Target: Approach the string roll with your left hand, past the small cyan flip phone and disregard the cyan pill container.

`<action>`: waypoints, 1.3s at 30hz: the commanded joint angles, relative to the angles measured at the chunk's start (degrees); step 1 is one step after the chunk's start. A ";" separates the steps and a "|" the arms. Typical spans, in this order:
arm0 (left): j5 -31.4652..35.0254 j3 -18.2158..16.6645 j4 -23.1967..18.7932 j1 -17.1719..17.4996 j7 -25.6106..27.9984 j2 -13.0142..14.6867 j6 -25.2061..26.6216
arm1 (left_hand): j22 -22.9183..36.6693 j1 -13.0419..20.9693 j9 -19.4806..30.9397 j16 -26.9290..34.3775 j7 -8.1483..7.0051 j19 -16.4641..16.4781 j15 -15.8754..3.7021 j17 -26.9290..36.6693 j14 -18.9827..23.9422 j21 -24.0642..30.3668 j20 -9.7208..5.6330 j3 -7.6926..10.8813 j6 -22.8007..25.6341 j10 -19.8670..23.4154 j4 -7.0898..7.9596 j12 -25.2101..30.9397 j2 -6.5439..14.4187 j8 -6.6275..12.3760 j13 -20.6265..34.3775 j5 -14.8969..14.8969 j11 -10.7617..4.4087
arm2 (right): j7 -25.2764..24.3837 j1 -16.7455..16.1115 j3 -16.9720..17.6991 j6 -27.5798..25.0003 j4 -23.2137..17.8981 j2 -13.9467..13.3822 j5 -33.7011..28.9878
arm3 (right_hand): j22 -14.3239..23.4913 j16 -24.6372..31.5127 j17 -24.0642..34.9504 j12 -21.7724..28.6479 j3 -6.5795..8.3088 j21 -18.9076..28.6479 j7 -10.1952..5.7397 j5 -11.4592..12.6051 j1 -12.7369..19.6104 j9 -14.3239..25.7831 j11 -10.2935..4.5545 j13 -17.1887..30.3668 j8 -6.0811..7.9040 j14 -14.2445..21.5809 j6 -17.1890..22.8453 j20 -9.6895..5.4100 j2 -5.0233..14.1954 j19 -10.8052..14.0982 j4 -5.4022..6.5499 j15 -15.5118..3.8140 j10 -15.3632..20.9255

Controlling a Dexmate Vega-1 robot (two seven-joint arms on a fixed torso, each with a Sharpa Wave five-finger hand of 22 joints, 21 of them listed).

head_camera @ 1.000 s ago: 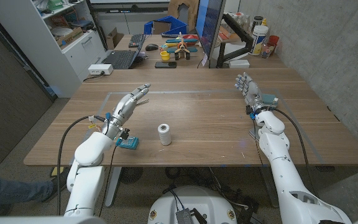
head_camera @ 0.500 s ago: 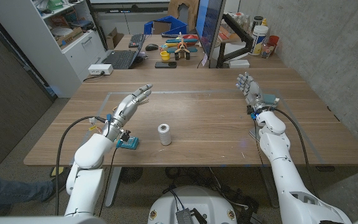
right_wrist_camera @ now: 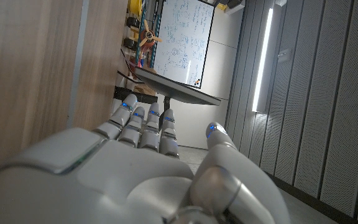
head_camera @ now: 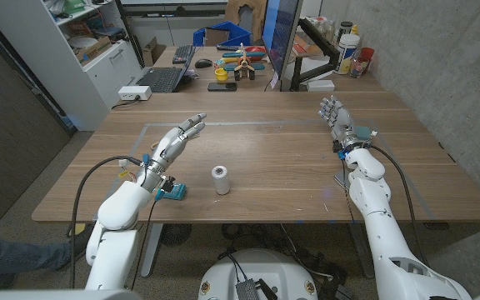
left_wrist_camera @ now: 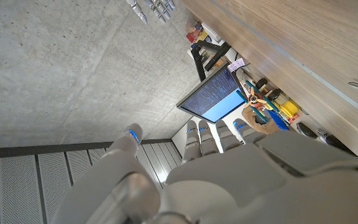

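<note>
Left hand (head_camera: 176, 142) is what we note first: it hangs over the wooden table (head_camera: 282, 167) on the robot's left side, fingers stretched out and apart, pointing away from the robot and slightly toward the table's middle, with nothing in it. In the left wrist view the same hand (left_wrist_camera: 229, 174) shows its smooth, pale grey shell from behind, the fingers (left_wrist_camera: 207, 134) straight with blue marks near their tips.

We see the string roll (head_camera: 221, 180) standing upright near the table's front edge, nearer the left arm than the right. It is a small white cylinder with its long axis vertical and its round, hollow end facing up. It lies nearer the robot than the left hand's fingertips and toward the robot's right of that hand, well apart from it.

Just beside the left forearm sits a small cyan object (head_camera: 172, 192), flat and blocky; we cannot tell which cyan item it is.

Over on the robot's right, the right hand (head_camera: 337, 119) is held level with fingers pointing forward and apart, empty. A small cyan thing (head_camera: 362, 132) lies just beside its wrist, too small to identify.

The table is matte brown wood with a long straight grain.
</note>
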 commanded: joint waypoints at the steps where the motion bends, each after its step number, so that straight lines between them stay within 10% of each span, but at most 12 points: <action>1: 1.58 -0.05 -1.49 1.14 0.44 -0.04 -0.90 | 0.28 0.74 0.27 0.15 0.05 -0.13 -0.20 0.14 0.23 -0.36 0.39 -0.02 0.45 0.44 -0.24 0.12 0.11 0.11 0.18 -0.33 0.11 | 0.10 -0.09 0.36 0.29 0.21 0.02 0.40 | 0.17 -0.17 0.09 0.16 0.21 -0.12 0.04 0.24 -0.27 -0.07 0.08 0.09 0.04 0.66 0.35 -0.18 0.30 0.44 -0.31 0.07 0.56; 39: 16.81 2.12 -7.07 3.96 5.72 1.02 -2.85 | 0.33 1.60 0.29 0.07 -0.21 -0.48 0.15 0.19 0.30 -0.92 1.34 -0.15 0.75 0.27 -0.80 -0.05 0.14 0.04 0.20 -0.64 0.06 | 1.20 -0.54 1.02 1.10 0.86 -0.50 0.88 | 0.20 -0.21 0.04 0.16 0.25 -1.07 -0.12 0.27 -0.30 -0.08 0.09 0.09 0.00 0.86 0.35 -0.08 0.39 0.83 -0.47 0.00 0.72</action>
